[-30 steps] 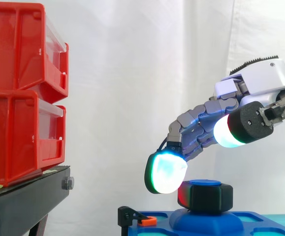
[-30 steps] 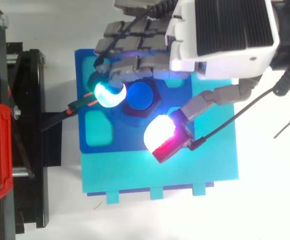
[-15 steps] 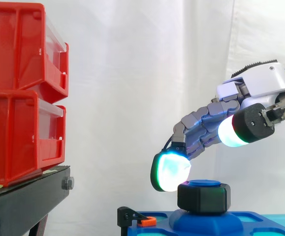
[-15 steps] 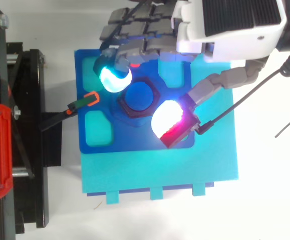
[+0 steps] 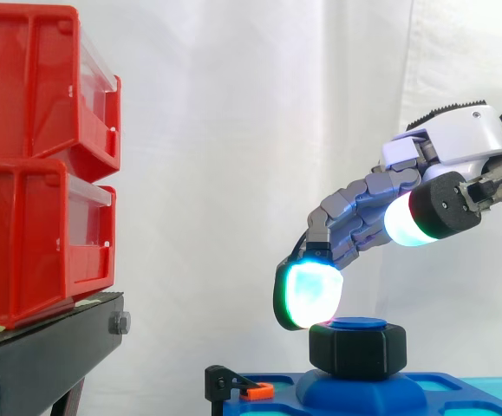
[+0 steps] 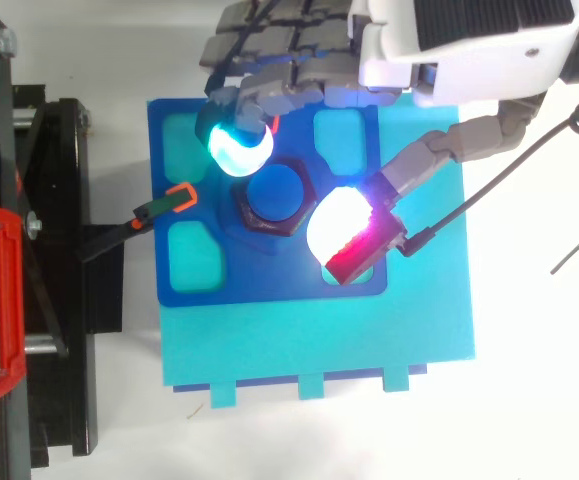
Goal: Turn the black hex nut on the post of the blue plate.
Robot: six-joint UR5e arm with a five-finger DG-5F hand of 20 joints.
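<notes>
Since a second ago, we see the hand [image 5: 459, 143] drawn up and back from the black nut [image 5: 358, 348]. At left, red bins [image 5: 34, 165] sit on a black stand [image 5: 34, 364]; further right, the nut sits on the post [image 6: 275, 192] of the blue plate [image 6: 269, 285]. Fingers and thumb hang relaxed and apart, one glowing fingertip [image 5: 309, 295] close by the nut's upper left corner, gripping nothing.

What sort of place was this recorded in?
Probably a robotics lab test bench: a white curtain backdrop, red bins on a black stand, and a blue plate with a black hex nut below the robot's hand.
</notes>
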